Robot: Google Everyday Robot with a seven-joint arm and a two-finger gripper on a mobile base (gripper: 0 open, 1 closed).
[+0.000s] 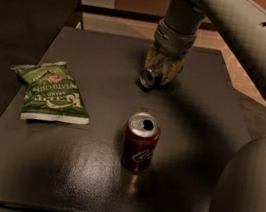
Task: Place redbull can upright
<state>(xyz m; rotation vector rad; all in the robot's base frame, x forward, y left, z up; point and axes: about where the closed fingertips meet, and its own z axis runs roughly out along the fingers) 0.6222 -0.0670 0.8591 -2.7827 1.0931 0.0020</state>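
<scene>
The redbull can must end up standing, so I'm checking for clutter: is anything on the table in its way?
Nothing visible. The gripper holds the slim silver-ended redbull can tilted over bare dark table top at the far middle. The dark red cola can stands apart, nearer the camera; the green crisp bag lies to the left.

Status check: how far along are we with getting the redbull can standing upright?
Done: the tool is closed around the redbull can, low over the far side of the table.
In hand: the can is not upright. It is tipped, with its silver end facing the camera.
Left: turn it upright, set it down and release. The cola can and the chip bag sit nearer, apart from it.
</scene>
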